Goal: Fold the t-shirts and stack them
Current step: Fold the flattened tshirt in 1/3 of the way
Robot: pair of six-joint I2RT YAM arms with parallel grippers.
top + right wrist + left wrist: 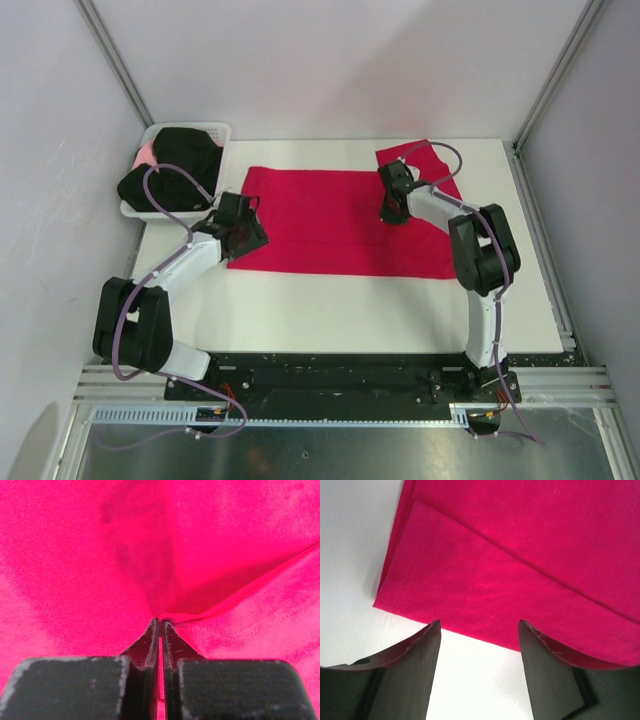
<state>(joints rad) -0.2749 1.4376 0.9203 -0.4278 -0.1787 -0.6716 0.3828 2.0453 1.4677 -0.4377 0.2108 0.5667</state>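
Basket (190, 126): sitting at the far left of the table (350, 310), holding black t-shirts (178, 162); only the overhead view is showing it.
Left gripper (480, 625): hanging with jaws spread wide, gripping nothing, at the red t-shirt's (520, 555) left hem corner.
Red t-shirt: lying spread across mid-table.
Right gripper (160, 620): pinching a raised ridge of red cloth, jaws clamped; only its wrist view is revealing this.

Robotics lab test cell, by the look; bare white panel walls (350, 60) framed in aluminium extrusion posts (110, 55); white tabletop (340, 310); robot arms (185, 265) bolted to a black base rail (340, 375); slotted cable duct (270, 417) along the near edge.
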